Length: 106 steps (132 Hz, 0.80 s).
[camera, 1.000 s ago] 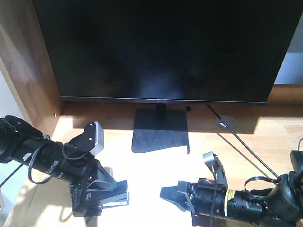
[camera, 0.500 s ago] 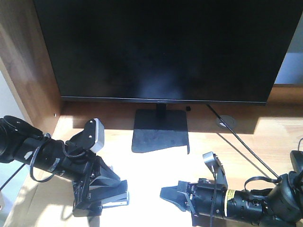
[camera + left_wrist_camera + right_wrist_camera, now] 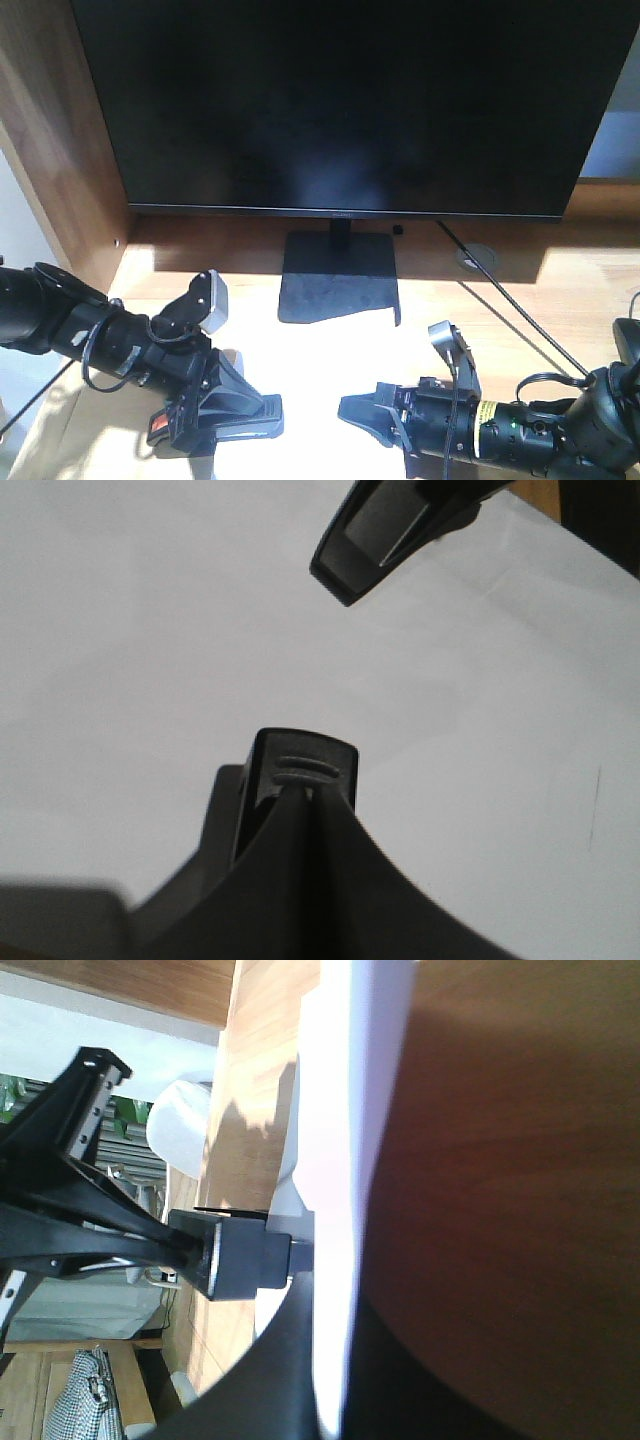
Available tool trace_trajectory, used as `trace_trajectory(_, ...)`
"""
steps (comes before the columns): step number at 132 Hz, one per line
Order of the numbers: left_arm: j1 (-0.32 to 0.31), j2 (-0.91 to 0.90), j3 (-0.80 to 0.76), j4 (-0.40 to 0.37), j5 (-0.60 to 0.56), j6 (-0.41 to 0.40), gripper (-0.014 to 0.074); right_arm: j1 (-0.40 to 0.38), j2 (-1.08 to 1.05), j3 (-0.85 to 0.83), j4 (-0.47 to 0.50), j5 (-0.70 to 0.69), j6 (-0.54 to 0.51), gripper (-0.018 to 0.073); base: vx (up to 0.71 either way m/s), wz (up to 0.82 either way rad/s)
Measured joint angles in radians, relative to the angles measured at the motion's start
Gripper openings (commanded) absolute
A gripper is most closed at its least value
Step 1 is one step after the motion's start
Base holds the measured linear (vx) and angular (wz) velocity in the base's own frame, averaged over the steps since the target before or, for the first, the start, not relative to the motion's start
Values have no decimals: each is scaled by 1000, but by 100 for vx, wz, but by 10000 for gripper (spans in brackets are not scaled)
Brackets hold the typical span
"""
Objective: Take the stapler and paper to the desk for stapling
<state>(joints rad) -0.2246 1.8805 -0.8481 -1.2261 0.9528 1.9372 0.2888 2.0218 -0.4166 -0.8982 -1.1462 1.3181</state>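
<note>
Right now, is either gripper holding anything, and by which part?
The left gripper is shut, not holding the stapler but pressing on top of it above the paper. Whether the right gripper pinches anything cannot be told.

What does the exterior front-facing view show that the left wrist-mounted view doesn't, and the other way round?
Only the front view shows the monitor on its stand, the cable grommet, the wood-grain desk and both arm bodies. Only the left wrist view shows the faint pencil-like mark on the paper and the ridged black tip of the stapler close up. Both show the left gripper pressing on top of the stapler over the paper, with the right gripper facing it.
</note>
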Motion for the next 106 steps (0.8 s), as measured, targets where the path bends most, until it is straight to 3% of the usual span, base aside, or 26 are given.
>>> trace_trajectory(32, 0, 37, -9, -12, 45, 0, -6, 0, 0, 0, 0, 0, 0, -3, 0, 0)
trace_trajectory(106, 0, 9, -9, 13, 24, 0, -6, 0, 0, 0, 0, 0, 0, -3, 0, 0)
